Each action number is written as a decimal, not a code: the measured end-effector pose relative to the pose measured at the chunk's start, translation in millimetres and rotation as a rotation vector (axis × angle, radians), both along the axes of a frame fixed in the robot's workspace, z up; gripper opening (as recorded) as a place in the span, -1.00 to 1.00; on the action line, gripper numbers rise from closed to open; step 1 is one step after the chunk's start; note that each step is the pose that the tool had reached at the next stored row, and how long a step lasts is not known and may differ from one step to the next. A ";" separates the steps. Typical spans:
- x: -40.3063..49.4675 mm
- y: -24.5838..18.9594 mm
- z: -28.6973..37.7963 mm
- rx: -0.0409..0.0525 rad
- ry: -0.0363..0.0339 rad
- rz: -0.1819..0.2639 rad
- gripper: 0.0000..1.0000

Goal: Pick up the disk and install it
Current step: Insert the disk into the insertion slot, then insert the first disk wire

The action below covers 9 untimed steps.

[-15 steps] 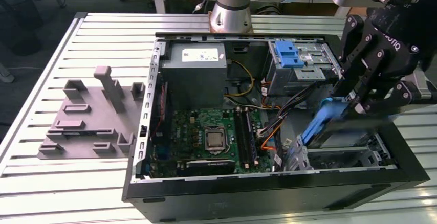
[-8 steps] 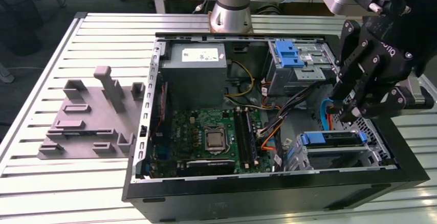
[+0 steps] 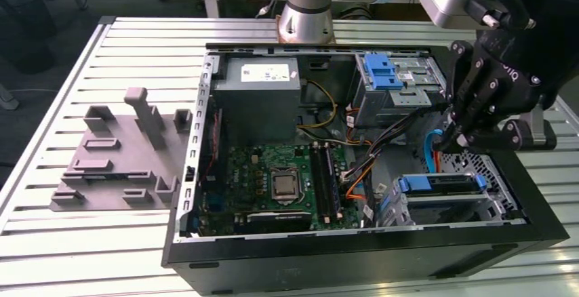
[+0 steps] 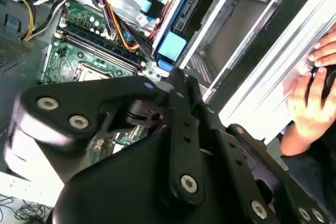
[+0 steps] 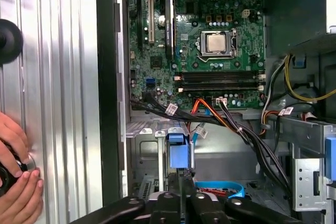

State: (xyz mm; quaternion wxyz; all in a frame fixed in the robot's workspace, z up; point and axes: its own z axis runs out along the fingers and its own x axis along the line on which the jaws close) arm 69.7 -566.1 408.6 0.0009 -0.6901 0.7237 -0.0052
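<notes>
The disk (image 3: 441,184), silver in a blue plastic carrier, sits in the metal drive cage at the corner of the open computer case, on the exterior view's right. Its blue tab (image 5: 177,149) stands up in the first wrist view, and in the second wrist view the blue tab (image 4: 171,45) shows beyond the gripper's black links. My black gripper (image 3: 449,144) hangs just above the disk, fingers together with nothing between them. The fingertips (image 5: 181,184) are still a little above the blue tab, not touching it.
The black case (image 3: 362,249) lies open on a slatted metal table (image 3: 108,243). Inside are the motherboard (image 3: 281,175), a grey power supply (image 3: 262,83), a second cage with a blue latch (image 3: 389,72) and loose cables (image 3: 362,175). A grey fixture (image 3: 118,154) lies left. A hand (image 5: 16,177) rests on the table.
</notes>
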 end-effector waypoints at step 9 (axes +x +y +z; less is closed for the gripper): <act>0.0 0.0 -2.3 -0.0001 0.0000 0.000 -0.79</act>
